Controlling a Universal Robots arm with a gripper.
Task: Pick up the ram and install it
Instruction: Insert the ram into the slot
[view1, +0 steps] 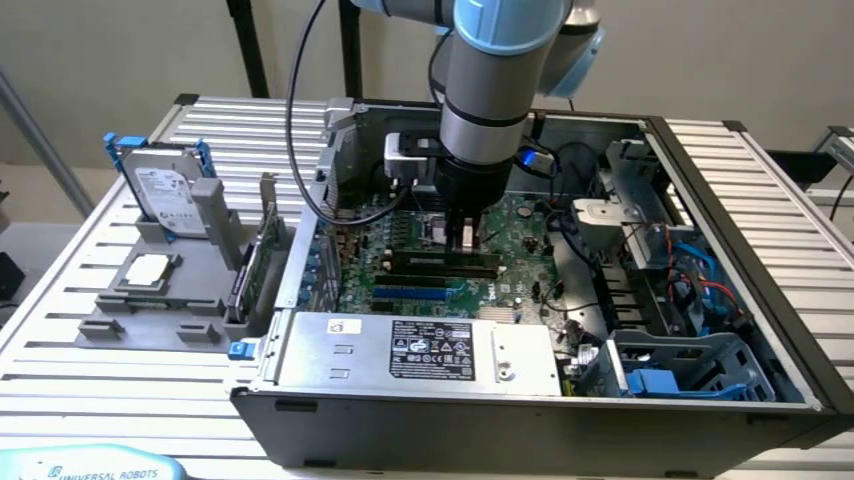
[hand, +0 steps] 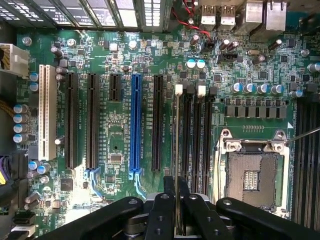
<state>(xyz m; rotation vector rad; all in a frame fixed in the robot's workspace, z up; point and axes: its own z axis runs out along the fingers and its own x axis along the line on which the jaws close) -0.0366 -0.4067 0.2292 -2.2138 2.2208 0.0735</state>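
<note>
Wrist view: gripper (hand: 176, 200) at lower centre, jaws pinching the ram (hand: 176, 145) edge-on over a black memory slot (hand: 186, 135) on the motherboard (hand: 115, 130).

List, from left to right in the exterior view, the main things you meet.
Hard drive → grey holder → expansion card → motherboard → tool holding the ram → blue cables.
</note>
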